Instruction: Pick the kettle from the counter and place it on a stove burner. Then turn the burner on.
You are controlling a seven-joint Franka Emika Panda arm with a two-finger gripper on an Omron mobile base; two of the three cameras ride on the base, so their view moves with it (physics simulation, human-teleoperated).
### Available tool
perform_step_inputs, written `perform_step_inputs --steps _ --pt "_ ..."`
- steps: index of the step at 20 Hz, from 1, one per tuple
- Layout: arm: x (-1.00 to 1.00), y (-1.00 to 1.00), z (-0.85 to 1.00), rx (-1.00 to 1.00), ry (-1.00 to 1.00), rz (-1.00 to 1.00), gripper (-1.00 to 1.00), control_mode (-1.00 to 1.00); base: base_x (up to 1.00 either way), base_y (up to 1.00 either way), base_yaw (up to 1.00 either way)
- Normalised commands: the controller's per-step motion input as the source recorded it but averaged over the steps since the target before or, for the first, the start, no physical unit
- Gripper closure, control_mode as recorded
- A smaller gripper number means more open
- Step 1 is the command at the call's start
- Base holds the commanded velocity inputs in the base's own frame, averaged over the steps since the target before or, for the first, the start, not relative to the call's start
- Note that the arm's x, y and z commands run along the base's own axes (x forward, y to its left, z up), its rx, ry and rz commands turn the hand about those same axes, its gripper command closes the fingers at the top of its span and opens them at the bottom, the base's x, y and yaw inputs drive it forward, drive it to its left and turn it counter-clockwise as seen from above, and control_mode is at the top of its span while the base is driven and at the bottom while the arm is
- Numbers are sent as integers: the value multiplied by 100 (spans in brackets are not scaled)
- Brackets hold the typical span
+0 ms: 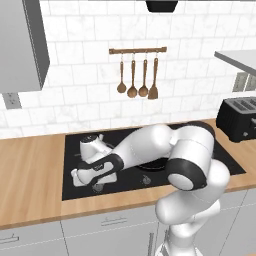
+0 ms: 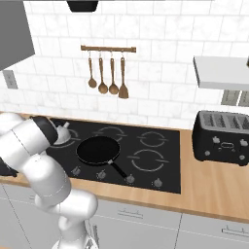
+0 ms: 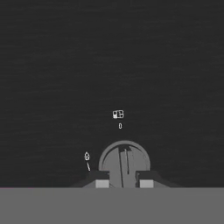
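The kettle (image 1: 93, 148) already sits on the stove (image 1: 230, 165), over a burner near the back left corner of the glass. What remains is turning that burner on. The gripper (image 3: 124, 183) is low at the stove's front left edge, its jaws apart over a small silver knob (image 3: 124, 164); whether the knob is turned is hard to tell. A black frying pan (image 2: 98, 150) rests mid-stove. The wood-grain counter (image 1: 30, 170) runs either side, a black toaster (image 2: 221, 138) to the right, wooden utensils (image 2: 107, 75) on white tile.
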Motion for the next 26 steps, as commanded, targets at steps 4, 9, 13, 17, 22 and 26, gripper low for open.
perform_step_inputs --steps 4,9,13,17,22,26 --pt "-9 -4 -26 0 7 35 100 -100 0 0 0" --pt "-1 -1 -30 -4 12 45 100 -100 0 0 0" --pt "-3 0 -34 -5 6 46 100 -100 0 0 0" --pt "-4 0 -36 -5 2 49 100 -100 0 0 0" --pt "-12 -6 -35 -3 0 53 100 -100 0 0 0" --pt "-11 -9 -41 -4 0 50 100 -100 0 0 0"
